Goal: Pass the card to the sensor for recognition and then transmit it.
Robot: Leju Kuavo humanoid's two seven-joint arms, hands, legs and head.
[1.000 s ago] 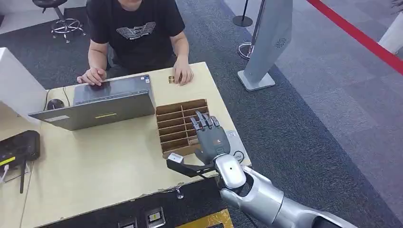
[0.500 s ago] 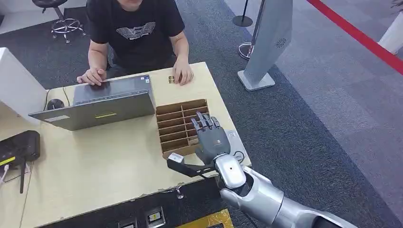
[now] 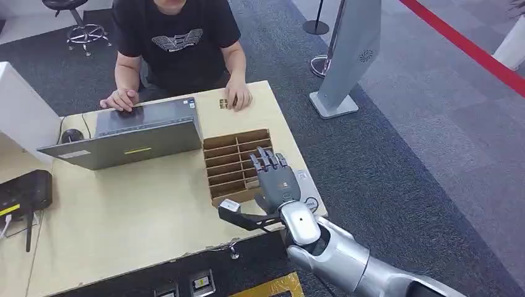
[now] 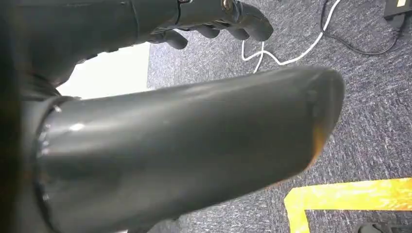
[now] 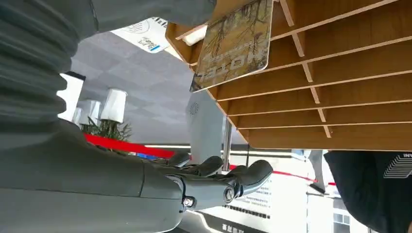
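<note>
Right hand (image 3: 276, 178) is hovering over the near right corner of the wooden slotted rack (image 3: 232, 162) on the tabletop (image 3: 124, 216), palm down, fingers stretched out and slightly apart, gripping nothing. In the right wrist view the fingers (image 5: 243, 177) are extending flat, apart from the rack's dividers (image 5: 340, 87).

Card (image 5: 235, 41), patterned in yellow-brown, is sitting tilted in one of the rack's end slots, one edge sticking out past the frame. A white sensor plate (image 3: 303, 179) is lying on the tabletop just beside the rack, partly under the hand.

Left hand (image 4: 214, 19) is hanging over grey carpet (image 4: 369, 97), fingers curled loosely inward with nothing in them; a white cable (image 4: 286, 48) and yellow floor tape (image 4: 350, 204) are lying below it.

A person in a black shirt (image 3: 176, 37) is sitting across the tabletop, one hand on an open laptop (image 3: 133, 133), the other resting near a small gold object (image 3: 223, 104). A black device (image 3: 25, 192) is sitting at the tabletop's left edge.
</note>
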